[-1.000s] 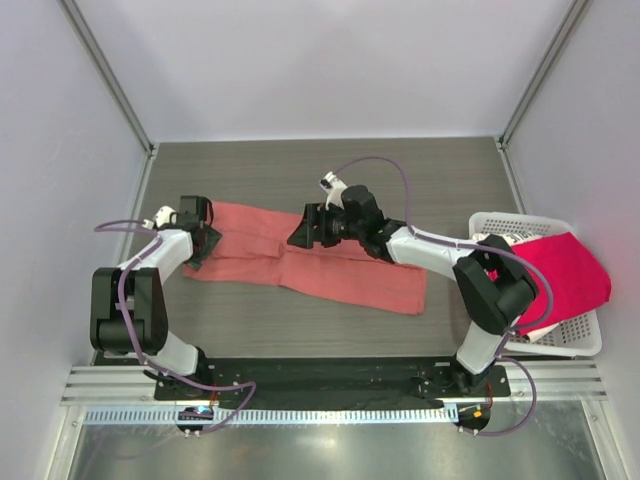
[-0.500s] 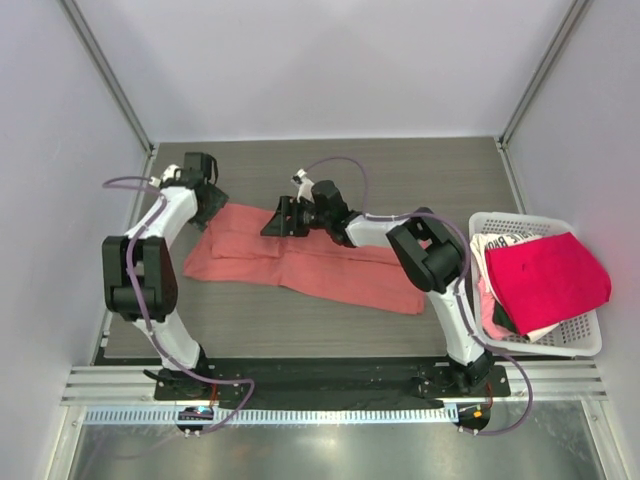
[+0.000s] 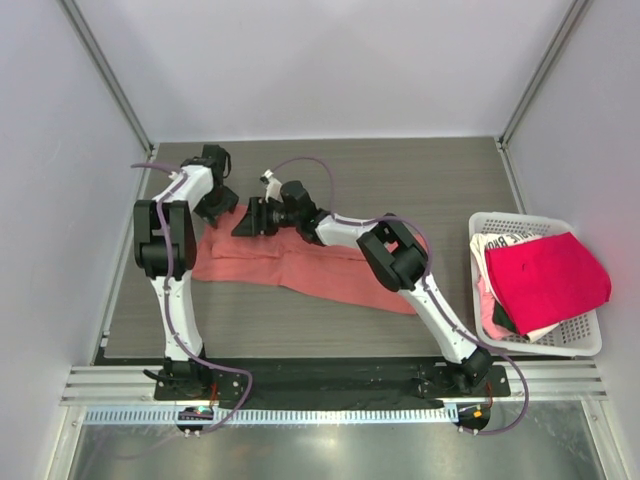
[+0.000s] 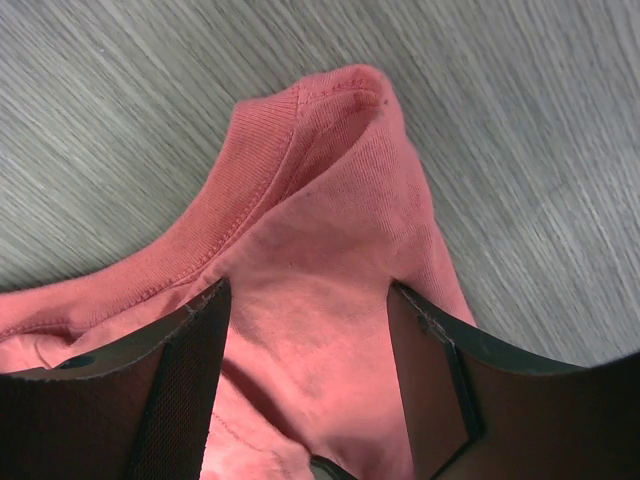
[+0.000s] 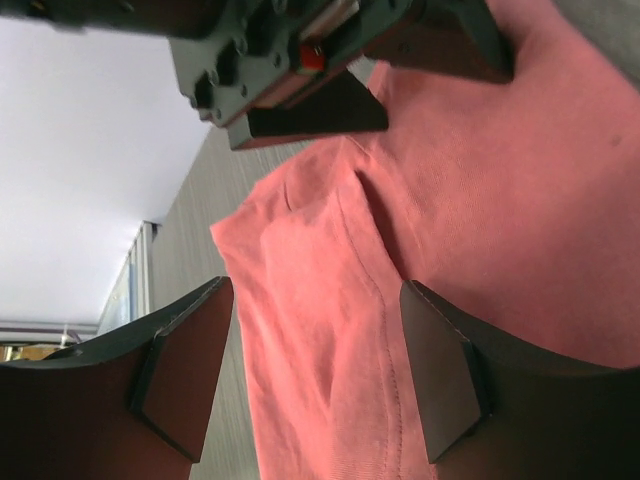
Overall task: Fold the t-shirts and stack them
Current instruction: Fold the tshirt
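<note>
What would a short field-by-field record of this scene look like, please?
salmon t-shirt: lies as a long strip on the table
left tool: partly open, fingers either side of the shirt's ribbed left-end corner
right tool: open, above the same end, close to the left tool
crimson t-shirt: draped over the basket
white lettered t-shirt: in the basket, partly under the crimson one
stack: not yet started

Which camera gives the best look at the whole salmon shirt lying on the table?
The top camera: the salmon shirt lies stretched across the table, only partly hidden by the right arm. The left wrist view shows just one ribbed-edged corner; the right wrist view, a seamed patch.
</note>
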Controlling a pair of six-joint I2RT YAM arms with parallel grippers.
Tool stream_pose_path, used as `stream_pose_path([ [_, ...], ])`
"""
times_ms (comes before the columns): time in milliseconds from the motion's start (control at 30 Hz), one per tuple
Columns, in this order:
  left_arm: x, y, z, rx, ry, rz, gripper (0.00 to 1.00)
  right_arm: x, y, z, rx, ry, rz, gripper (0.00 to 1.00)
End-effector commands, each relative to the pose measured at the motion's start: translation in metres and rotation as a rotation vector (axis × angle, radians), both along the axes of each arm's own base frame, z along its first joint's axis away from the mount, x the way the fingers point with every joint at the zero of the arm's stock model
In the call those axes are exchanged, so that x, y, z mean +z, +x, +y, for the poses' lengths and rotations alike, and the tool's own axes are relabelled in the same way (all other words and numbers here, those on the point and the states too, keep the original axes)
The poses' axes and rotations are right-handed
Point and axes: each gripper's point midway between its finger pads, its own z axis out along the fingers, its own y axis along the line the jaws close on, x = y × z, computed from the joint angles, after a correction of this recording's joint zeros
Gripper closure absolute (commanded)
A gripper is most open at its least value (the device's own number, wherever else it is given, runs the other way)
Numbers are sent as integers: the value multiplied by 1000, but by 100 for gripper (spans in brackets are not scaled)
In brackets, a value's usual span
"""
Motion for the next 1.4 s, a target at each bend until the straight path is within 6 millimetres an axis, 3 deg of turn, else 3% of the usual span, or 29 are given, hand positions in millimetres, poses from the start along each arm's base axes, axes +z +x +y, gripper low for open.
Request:
stream_pose_path([
  [0,5,1,-4,-20,-16,1,35,8,0,5,25,-23,-39,27],
  [133,13,5,-3,-57,-6,12,34,2,-1,9,41,-57,-45,29],
  [233,7,-1,4,-52,16,35,34,-9,-6,14,63,-84,-19,28],
  [333,-11,-5,5,-45,-7,55,34,-18,-14,14,93,-91,8,28],
  [433,-20,-9,1,-55,-49,78,34,-11,-24,14,114,-75,2,28],
  [500,-21,-11,0,-55,-50,75,35,-3,-18,11,76,-83,-34,28],
  [667,-23,-14,4,-32,-31,67,35,-11,-20,10,120,-83,12,29],
  [767,-25,-13,5,-28,-23,73,35,-13,-43,13,194,-65,58,31],
  [1033,-27,-11,12,-17,12,97,35,26,-83,17,336,12,67,30],
  [1233,-24,-11,13,-17,16,92,35,25,-123,13,407,7,113,31],
  [1333,-25,-13,12,-18,13,94,35,28,-161,15,457,-15,105,32],
  [1367,-25,-13,12,-20,12,94,35,17,-173,8,457,-43,130,32],
])
